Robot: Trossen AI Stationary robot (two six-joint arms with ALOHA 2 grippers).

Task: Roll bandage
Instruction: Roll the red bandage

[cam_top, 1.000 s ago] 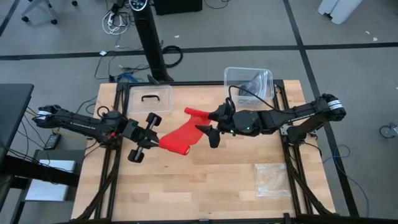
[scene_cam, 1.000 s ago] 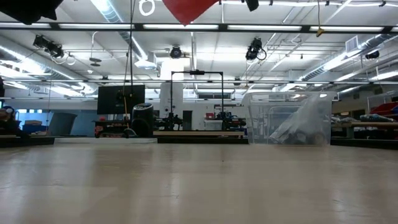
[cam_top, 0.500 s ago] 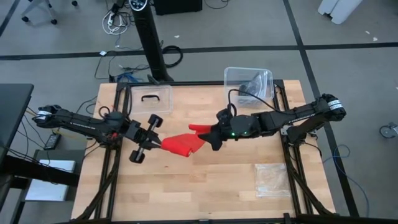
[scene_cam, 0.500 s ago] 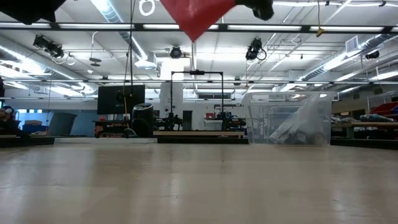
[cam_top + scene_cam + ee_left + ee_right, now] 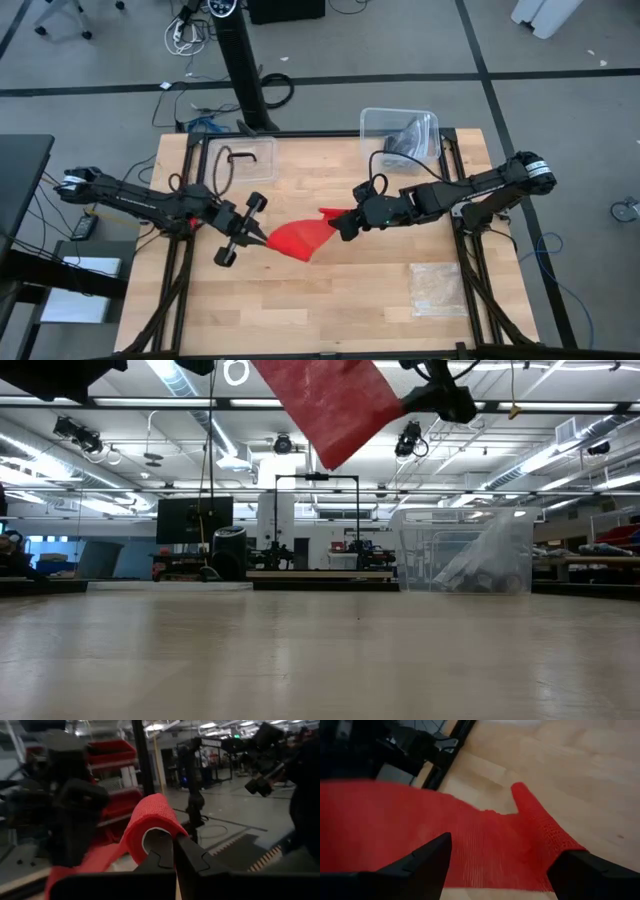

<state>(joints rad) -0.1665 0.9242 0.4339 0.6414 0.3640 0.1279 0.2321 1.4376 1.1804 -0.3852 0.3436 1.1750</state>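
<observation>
Red bandage (image 5: 300,238) hangs between left gripper (image 5: 262,236) and right gripper (image 5: 343,226).

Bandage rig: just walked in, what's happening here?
The left arm holds the red bandage in the air above the table, reaching across to the right one. The left end effector is shut on one end, where the strip curls around its fingers; the right end effector is part open, with the other end loose between its fingers. In the low view the fabric hangs well clear of the tabletop. It is not yet a tight roll. A clear bin sits at the far edge.

overhead, table-level, two close wrist cameras
</observation>
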